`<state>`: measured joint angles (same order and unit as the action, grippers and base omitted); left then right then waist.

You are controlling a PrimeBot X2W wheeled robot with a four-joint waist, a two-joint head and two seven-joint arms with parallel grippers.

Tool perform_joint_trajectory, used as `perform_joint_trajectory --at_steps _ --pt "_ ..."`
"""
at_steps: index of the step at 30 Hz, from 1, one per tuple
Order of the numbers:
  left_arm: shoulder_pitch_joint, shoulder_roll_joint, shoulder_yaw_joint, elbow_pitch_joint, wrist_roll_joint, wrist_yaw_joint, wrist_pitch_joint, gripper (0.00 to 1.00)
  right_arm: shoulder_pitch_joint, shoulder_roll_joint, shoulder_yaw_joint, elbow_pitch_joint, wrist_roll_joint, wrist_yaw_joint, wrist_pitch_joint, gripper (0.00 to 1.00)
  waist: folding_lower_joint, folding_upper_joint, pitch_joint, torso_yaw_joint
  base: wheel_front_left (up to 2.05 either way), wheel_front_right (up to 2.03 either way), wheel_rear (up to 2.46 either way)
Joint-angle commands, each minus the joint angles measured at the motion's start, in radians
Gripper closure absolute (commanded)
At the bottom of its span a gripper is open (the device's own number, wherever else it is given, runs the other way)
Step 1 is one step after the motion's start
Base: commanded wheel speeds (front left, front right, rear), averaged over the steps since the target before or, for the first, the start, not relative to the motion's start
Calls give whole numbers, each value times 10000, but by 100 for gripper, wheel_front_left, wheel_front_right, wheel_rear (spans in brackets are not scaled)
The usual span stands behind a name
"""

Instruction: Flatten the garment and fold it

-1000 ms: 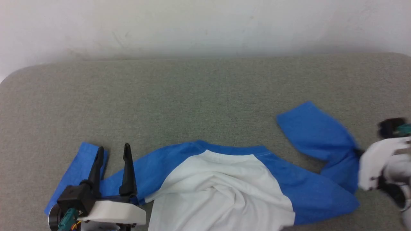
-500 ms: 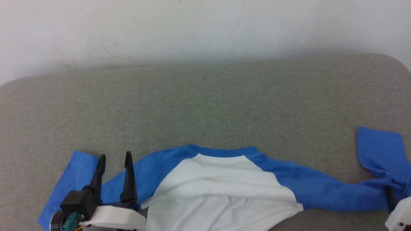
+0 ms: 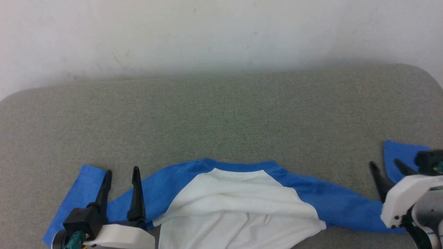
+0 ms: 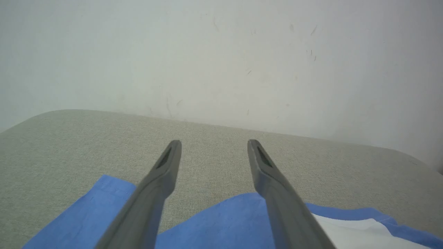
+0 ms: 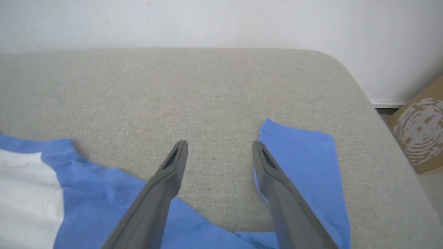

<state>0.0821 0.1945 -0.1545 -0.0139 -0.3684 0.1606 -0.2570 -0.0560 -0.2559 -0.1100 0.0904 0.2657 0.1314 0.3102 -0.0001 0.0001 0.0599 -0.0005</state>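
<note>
- Sleeve, left-hand (image 3: pixel 81 188): blue, laid out flat on the grey padded surface (image 3: pixel 221 114), cuff end angled toward the wall (image 3: pixel 221 34). It lies as it did a second ago.
- Left gripper (image 3: pixel 122 171): jaws spread wide with nothing between them, fingers poised over that sleeve near the shoulder. I cannot tell whether they touch the cloth. Its stance matches a second ago.
- Garment (image 3: pixel 238 207): along the near edge of the surface, blue collar toward the wall, white body in the middle. The deep ruck it had a second ago has been pulled down to shallow creases. The hem runs out of the head view.
- Sleeve, right-hand (image 3: pixel 339 207): a second ago doubled back in a raised hump, now drawn out to the right as a long low strip. Only the cuff (image 5: pixel 301 155) still kinks up toward the wall.
- Right gripper (image 3: pixel 385 162): pinched on the sleeve a second ago, now let go, jaws parted and empty. One finger is over bare surface, the other at the cuff's edge.
- Cardboard box (image 5: pixel 420 135): on the floor past the right corner, well apart.
- Standing of the task: flattening looks well advanced, with both sleeves out to the sides. The kinked cuff and the body creases remain, and folding has not begun.
</note>
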Motion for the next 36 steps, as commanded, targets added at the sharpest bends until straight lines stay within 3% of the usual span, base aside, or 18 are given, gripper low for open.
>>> perform_joint_trajectory --at_steps 1,7,12,18,24,25,26,27,28,32,36 --pt "74 56 10 -18 81 29 -44 0 -213 -179 367 -32 168 -7 292 0 1 -1 66 57 0 0 0" --pt "-194 -7 -140 -34 117 -26 -44 0 -920 -1654 3577 324 1238 -7 2529 0 1 -1 454 429 0 0 0" --pt "-482 -105 -152 36 137 -64 -45 0 -1682 -2317 5058 857 1816 -7 3018 0 1 -1 803 701 0 0 0" --pt "-584 -218 -1 68 177 -97 -46 0 -2539 -2698 6222 1794 1649 -7 2813 0 1 -1 1099 784 0 0 0" --pt "-707 -341 80 128 268 -203 -46 0 -2935 -2481 7371 2806 2180 -7 3271 0 1 -1 1304 730 0 0 0" --pt "-724 -355 88 151 283 -225 -46 0 -2929 -2438 7556 2922 2431 -7 3443 8 1 -1 1317 719 0 0 0" --pt "-736 -370 98 173 297 -246 -46 0 -2925 -2424 7748 3003 2651 -7 3612 53 1 -1 1321 709 0 0 0" --pt "-742 -383 106 195 310 -267 -47 0 -2941 -2464 7974 3045 2786 -7 3761 71 1 -1 1322 705 0 0 0" --pt "-747 -393 117 219 321 -284 -47 0 -2959 -2501 8138 3051 2925 -7 3854 100 1 -1 1314 695 0 0 0" --pt "-726 -350 208 322 335 -350 -47 0 -3074 -2639 8509 2866 3273 -7 3893 100 1 -1 1175 578 0 0 0" --pt "-849 -52 226 424 320 -545 117 0 -3158 -2722 8117 2647 3320 -7 3215 100 1 -1 912 473 0 0 0"
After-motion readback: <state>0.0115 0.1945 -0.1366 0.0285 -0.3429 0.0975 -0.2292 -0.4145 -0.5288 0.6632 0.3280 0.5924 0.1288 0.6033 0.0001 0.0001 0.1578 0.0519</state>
